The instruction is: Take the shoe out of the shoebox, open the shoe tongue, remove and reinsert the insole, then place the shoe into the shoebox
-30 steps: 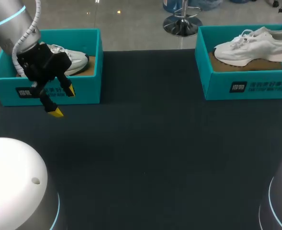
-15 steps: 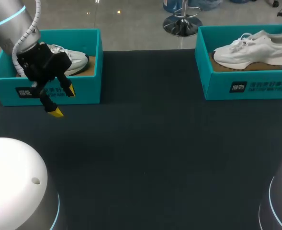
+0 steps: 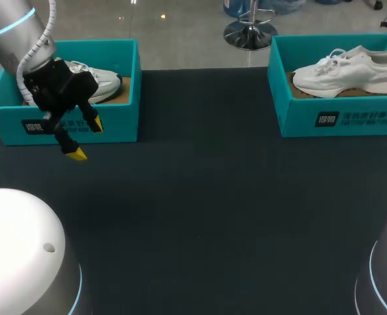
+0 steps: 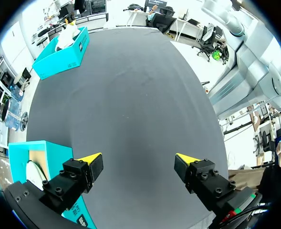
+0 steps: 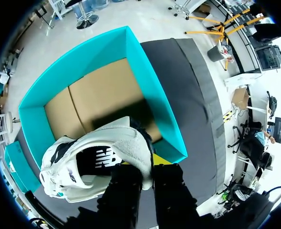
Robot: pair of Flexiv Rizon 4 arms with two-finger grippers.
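The right gripper [image 5: 147, 168] pinched the heel of the white shoe [image 5: 126, 140] (its yellow tips were mostly hidden by the soft padded collar). The shoe hung over the teal shoebox [image 5: 147, 90], lower toward its brown cardboard floor than a second before. Far across the black table [image 3: 200, 197] from that shoebox, the left gripper [image 4: 138, 160] stayed wide open.
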